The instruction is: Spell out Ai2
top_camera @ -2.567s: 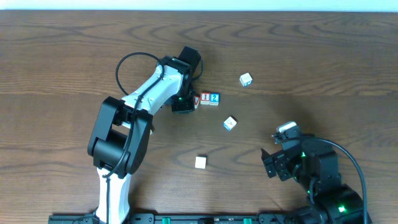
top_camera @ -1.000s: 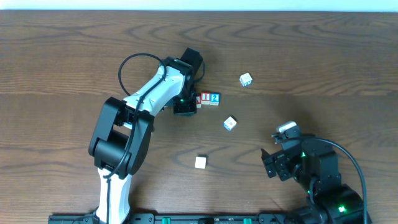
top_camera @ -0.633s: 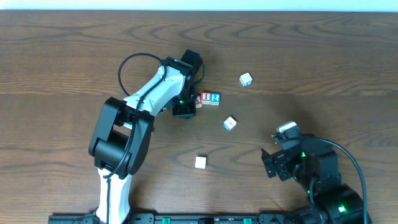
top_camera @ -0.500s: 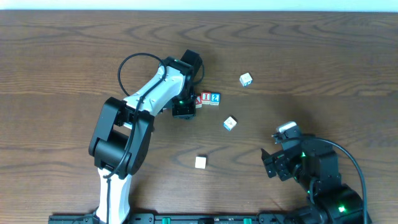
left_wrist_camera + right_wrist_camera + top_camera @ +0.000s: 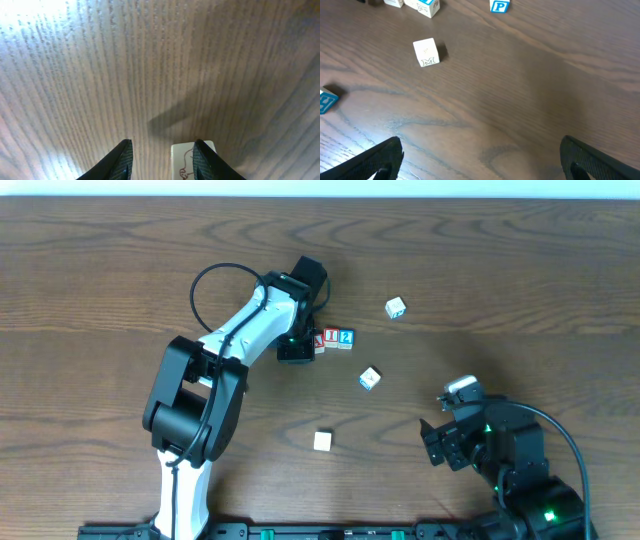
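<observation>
Overhead: three cubes in row on table (image 5: 520, 270), close side by side: A cube (image 5: 318, 340), I cube (image 5: 331, 337), 2 cube (image 5: 346, 337). Left gripper (image 5: 161, 150) at A end of row, partly covering A cube. Left wrist: jaws partway apart, not clamped; cube against one finger (image 5: 209, 161), gap to other. Right gripper (image 5: 482, 157) spread wide, holding nothing, well apart from row.
</observation>
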